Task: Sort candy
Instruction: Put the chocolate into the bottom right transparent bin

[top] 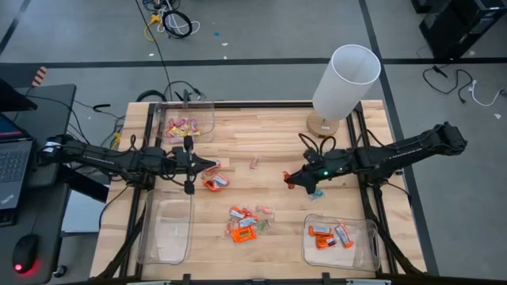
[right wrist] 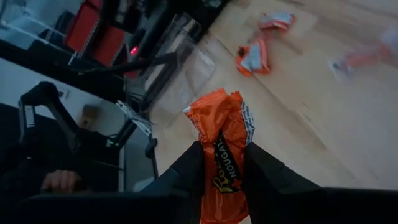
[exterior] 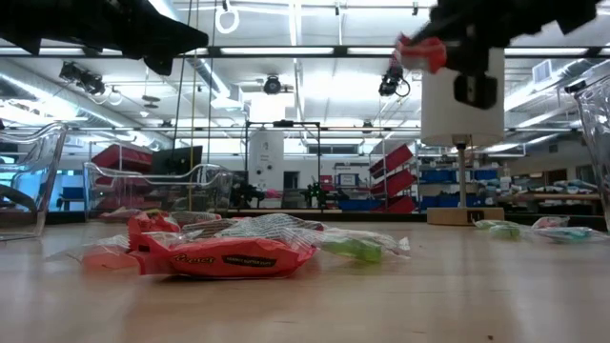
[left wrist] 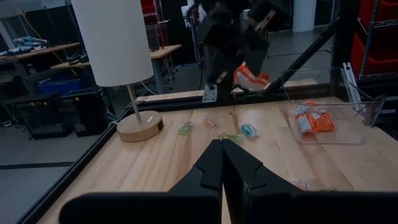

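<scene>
My right gripper (top: 291,179) is shut on an orange wrapped candy (right wrist: 221,134) above the table's middle right; the candy also shows in the left wrist view (left wrist: 250,76) and the low view (exterior: 424,52). My left gripper (top: 211,165) is shut and empty (left wrist: 222,163), above the table left of the middle, just beyond an orange candy (top: 215,184) lying flat on the wood. A pile of orange and pale candies (top: 244,224) lies on the table at the near middle. A pink candy (top: 255,163) lies alone near the centre. My right gripper pinches the orange candy between its two fingers, across the wrapper's lower half (right wrist: 222,163). The wrapper's upper half (right wrist: 217,112) sticks out past the fingertips. The candy is lifted clear of the table.
A clear bin (top: 188,120) with pink candies stands at the far left, a clear bin (top: 165,229) at the near left, and a clear bin (top: 368,237) with orange candies at the near right. A white lamp (top: 342,83) stands at the far right. A greenish candy (top: 317,192) lies by my right gripper.
</scene>
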Controlling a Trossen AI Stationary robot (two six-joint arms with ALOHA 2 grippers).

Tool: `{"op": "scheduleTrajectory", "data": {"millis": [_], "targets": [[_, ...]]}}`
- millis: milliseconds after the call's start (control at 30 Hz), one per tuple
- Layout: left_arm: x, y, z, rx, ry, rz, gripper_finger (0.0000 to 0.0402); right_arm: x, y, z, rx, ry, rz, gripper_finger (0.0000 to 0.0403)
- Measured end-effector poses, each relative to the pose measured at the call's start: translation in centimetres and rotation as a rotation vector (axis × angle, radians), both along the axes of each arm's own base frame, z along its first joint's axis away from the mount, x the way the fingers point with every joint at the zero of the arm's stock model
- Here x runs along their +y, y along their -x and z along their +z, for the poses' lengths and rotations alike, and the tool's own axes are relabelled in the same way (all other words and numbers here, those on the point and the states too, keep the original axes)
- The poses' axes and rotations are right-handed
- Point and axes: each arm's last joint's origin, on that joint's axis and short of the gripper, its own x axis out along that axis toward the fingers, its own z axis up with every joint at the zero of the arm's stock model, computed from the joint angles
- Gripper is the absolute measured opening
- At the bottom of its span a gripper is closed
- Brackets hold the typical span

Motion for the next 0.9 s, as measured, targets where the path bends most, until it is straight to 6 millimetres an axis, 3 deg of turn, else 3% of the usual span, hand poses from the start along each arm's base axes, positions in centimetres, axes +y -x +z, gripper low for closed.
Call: {"op": "scheduleTrajectory", "data": {"millis": [267,500,733,900], "targets": [[0.0,0.0,0.1,-0.008,0.001,0.000,0.0005,1.7,-3.2,3.9,0.174,0.147,0.103,0.0087],[0.0,0.0,0.1,-0.007,0.005,0.001,0.0005,4.1,-4.3,4.7,0.430,0.258,0.230,0.0087],[0.0,0.0,0.1,-0.007,0.008,0.001,0.0005,7.8,-3.0,4.2,0.579,0.274,0.442,0.0084],[0.0,0.0,0.2,-0.019,0.013,0.001,0.0005,10.2,-0.9,4.3,0.663,0.187,0.468,0.0062]]}}
